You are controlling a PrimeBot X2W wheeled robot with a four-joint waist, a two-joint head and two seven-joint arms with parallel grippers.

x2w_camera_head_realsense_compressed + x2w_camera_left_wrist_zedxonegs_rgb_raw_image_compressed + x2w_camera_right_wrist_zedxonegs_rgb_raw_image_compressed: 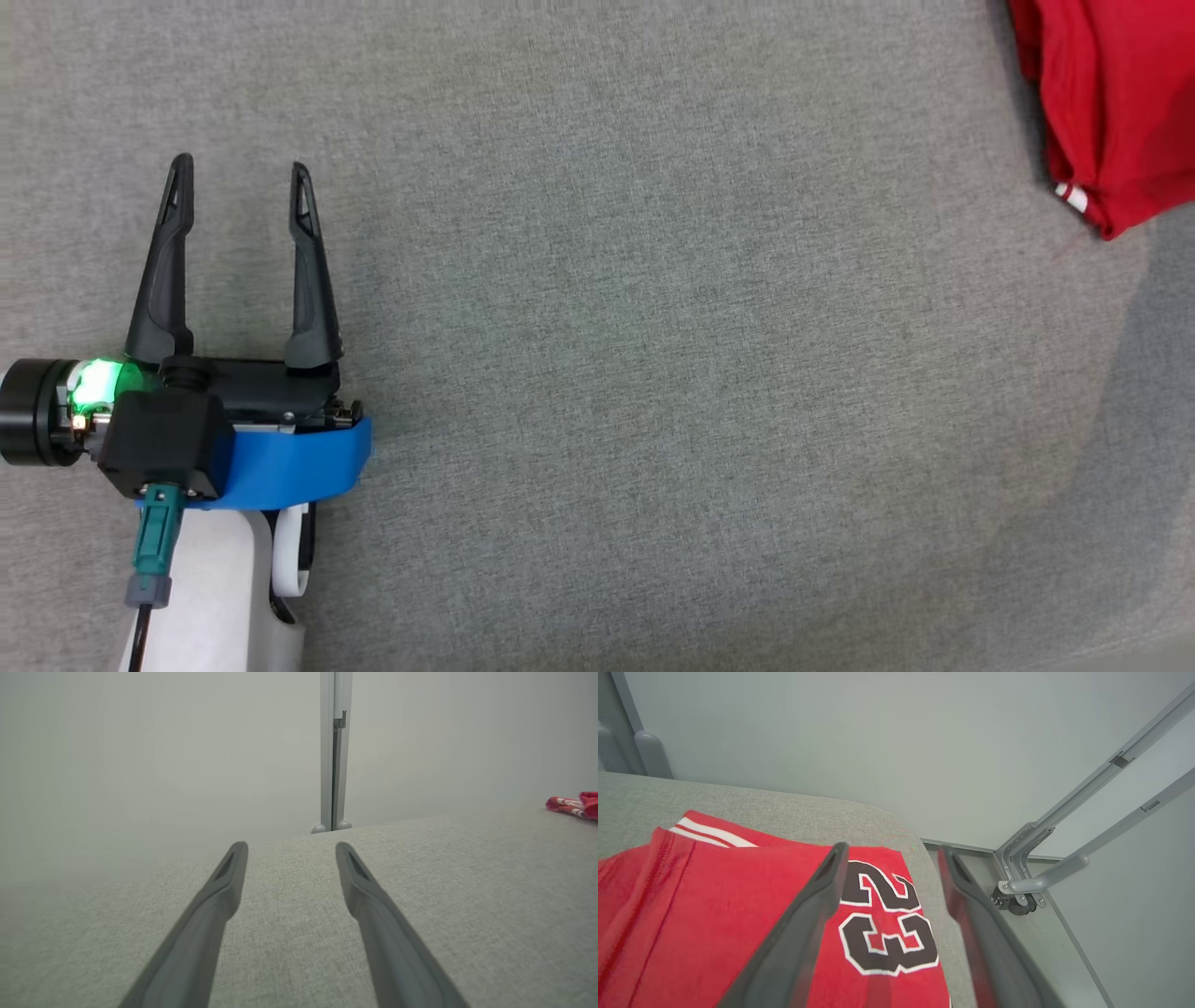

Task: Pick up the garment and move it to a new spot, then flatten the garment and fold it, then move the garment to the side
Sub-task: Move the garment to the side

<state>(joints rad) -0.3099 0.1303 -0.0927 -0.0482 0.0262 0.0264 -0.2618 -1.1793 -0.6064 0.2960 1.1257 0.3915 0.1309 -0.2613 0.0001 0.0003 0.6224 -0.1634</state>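
Right hand [893,850] released over red garment [714,905] at grey surface's [784,805] corner edge; left hand [241,168] unclenched, well apart

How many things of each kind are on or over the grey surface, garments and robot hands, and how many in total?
Red sports jersey with black number 23: 1
Robot hands with two long dark fingers, left hand and right hand: 2
Total: 3
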